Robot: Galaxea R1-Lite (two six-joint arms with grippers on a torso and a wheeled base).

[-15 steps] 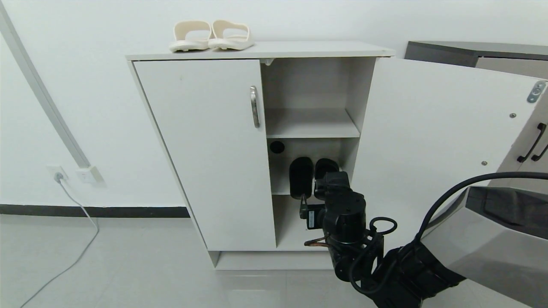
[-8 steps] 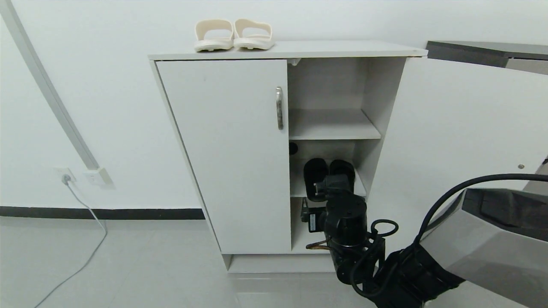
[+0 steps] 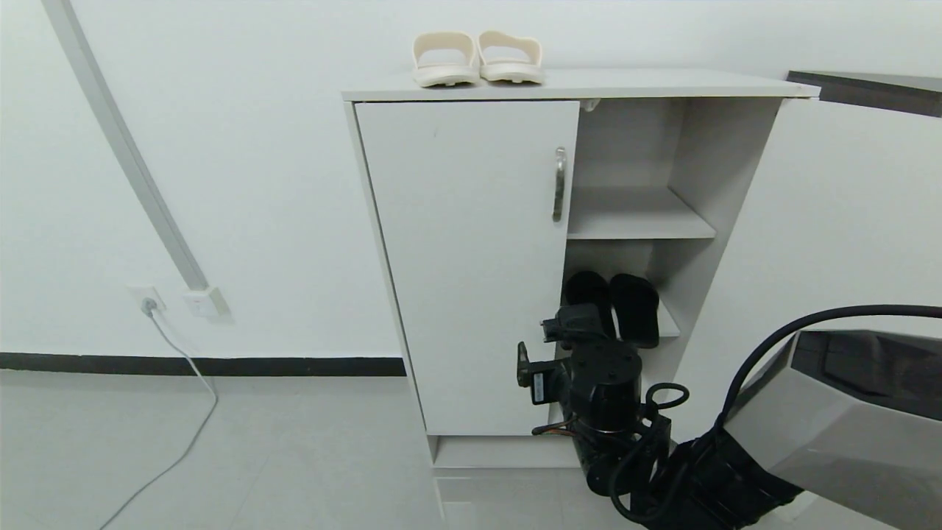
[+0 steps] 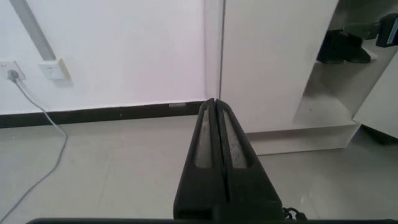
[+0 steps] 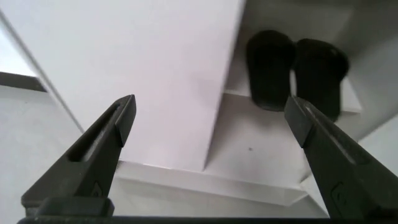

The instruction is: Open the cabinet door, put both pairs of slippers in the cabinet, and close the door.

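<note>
While its two fingers stand spread wide with nothing between them, the right pincer [image 5: 210, 109] hangs low before the cabinet [image 3: 589, 87], beside the edge of the shut left door [image 3: 471, 258]. Beyond its fingers, the right wrist view looks ahead at the black slippers [image 5: 295, 68], lying side by side on the middle shelf [image 3: 666, 322]. The head view adds the cream slippers [image 3: 478, 59] on the cabinet top and the right door [image 3: 846, 221] swung open. The left wrist view gives the left pincer [image 4: 216, 106], clenched on nothing above the floor [image 4: 112, 168], with a wall socket [image 4: 53, 68] and a cable [image 4: 37, 112] off to the side.
</note>
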